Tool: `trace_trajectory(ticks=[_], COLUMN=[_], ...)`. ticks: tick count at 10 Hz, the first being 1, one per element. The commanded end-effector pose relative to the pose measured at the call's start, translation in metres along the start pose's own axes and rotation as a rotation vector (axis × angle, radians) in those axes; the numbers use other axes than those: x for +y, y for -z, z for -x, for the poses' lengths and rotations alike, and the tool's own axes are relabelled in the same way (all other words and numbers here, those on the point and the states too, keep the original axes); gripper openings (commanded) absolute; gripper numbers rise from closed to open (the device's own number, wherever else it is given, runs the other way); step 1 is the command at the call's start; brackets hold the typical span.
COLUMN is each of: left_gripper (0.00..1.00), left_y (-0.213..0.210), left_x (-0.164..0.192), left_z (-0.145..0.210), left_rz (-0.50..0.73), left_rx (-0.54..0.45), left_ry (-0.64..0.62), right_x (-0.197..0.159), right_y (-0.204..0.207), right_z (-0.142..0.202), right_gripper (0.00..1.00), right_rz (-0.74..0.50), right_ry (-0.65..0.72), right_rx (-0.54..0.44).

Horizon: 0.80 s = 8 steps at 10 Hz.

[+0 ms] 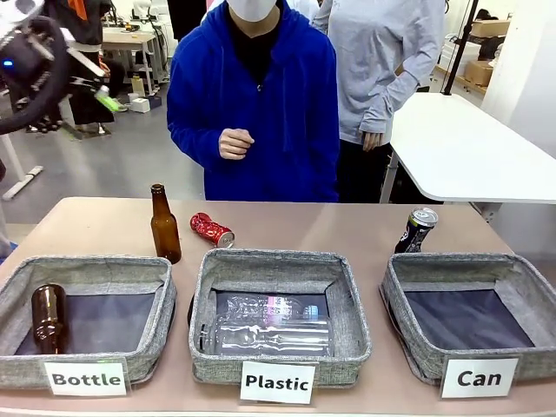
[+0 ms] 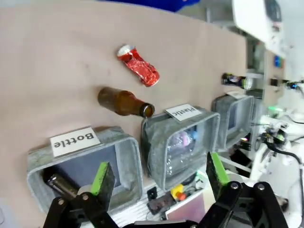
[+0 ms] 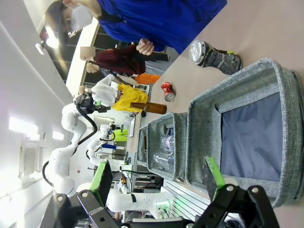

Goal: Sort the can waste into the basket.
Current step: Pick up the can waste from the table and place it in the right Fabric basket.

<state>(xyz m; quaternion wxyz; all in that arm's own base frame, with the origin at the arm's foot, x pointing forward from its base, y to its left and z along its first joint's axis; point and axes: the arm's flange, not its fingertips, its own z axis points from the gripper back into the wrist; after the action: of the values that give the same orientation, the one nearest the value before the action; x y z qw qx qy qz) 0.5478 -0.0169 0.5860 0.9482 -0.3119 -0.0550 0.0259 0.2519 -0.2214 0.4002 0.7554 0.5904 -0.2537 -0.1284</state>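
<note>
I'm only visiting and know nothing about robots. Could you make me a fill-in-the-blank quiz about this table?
The red can lies behind the middle basket, whose label reads ____.
The dark can stands behind the right-hand basket, whose label reads ____.
The upright brown bottle stands beside the ____ can.
The left gripper and the right gripper are both ____.
Missing words: Plastic; Can; red; open.

Red can (image 1: 212, 229) and dark can (image 1: 417, 229) glossy dented metal — basket (image 1: 460, 261) coarse grey cloth.
</note>
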Motion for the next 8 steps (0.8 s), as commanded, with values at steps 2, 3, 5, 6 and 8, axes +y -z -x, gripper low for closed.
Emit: trace_trajectory(ticks=[2,3,5,6,8], left_gripper=[1.00,1.00,1.00,1.00,1.00], left_y=[0.033,0.046,0.068,0.076,0.044], left_x=[-0.028,-0.034,-0.040,-0.039,-0.017], left_z=[-0.051,-0.060,-0.080,-0.089,-0.087], left_rz=[-0.140,-0.163,-0.198,-0.205,-0.129], left_rx=[0.032,0.055,0.105,0.099,0.118], left_ry=[-0.041,-0.048,-0.060,-0.084,-0.091], right_x=[0.001,0.001,0.001,0.001,0.001], right_y=[0.001,0.001,0.001,0.001,0.001], right_z=[-0.002,-0.002,-0.002,-0.002,-0.002], right_gripper=[1.00,1.00,1.00,1.00,1.00], right_rz=[-0.020,-0.020,-0.020,-0.020,-0.020], right_ry=[-0.025,-0.025,-0.025,-0.025,-0.025], right_rx=[-0.017,-0.017,-0.017,-0.017,-0.017])
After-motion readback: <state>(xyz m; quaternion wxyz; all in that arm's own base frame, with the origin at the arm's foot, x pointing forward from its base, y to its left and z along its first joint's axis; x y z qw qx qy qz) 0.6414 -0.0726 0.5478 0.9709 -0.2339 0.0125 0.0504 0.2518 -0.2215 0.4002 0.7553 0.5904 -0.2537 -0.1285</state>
